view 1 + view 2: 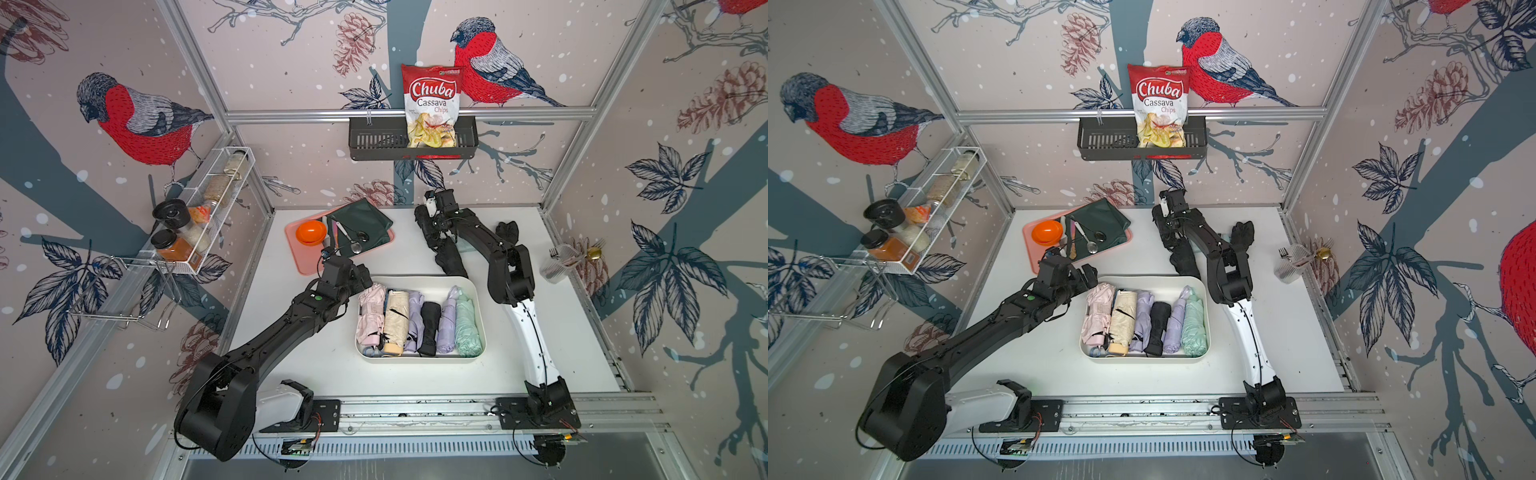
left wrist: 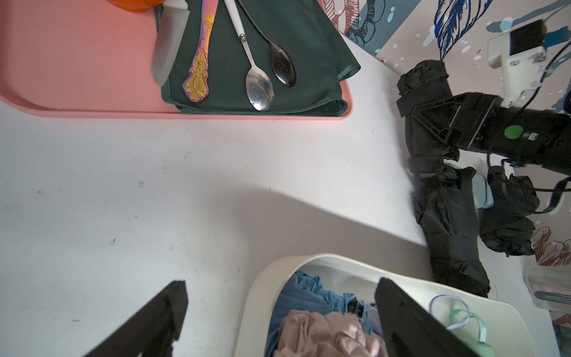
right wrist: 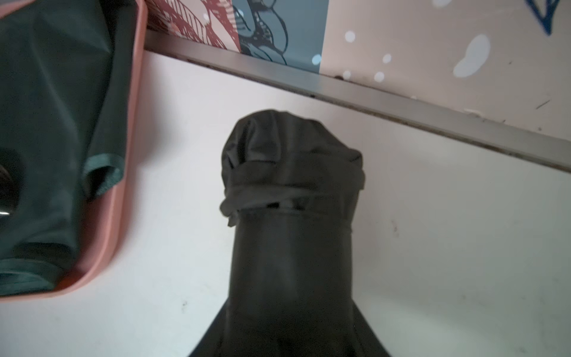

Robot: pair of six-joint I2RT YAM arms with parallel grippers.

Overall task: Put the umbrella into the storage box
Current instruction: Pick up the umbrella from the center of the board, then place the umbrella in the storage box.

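A folded black umbrella [image 3: 293, 173] lies near the table's back edge, and my right gripper [image 3: 290, 324] is closing on its middle. Both top views show that, as does the left wrist view [image 2: 423, 123]. Two more black umbrellas [image 2: 451, 228] [image 2: 509, 228] lie beside it. The off-white storage box [image 1: 478, 316] sits mid-table with several folded umbrellas side by side: pink, cream, lilac, black, mint. My left gripper [image 2: 281, 282] hangs open over the box's back left corner [image 2: 262, 287], holding nothing.
A pink tray [image 1: 307, 262] at the back left carries an orange bowl [image 1: 311, 232], a green cloth and cutlery. A clear cup of forks [image 1: 559, 262] stands at the right edge. A black wall basket [image 1: 374, 141] holds a chips bag.
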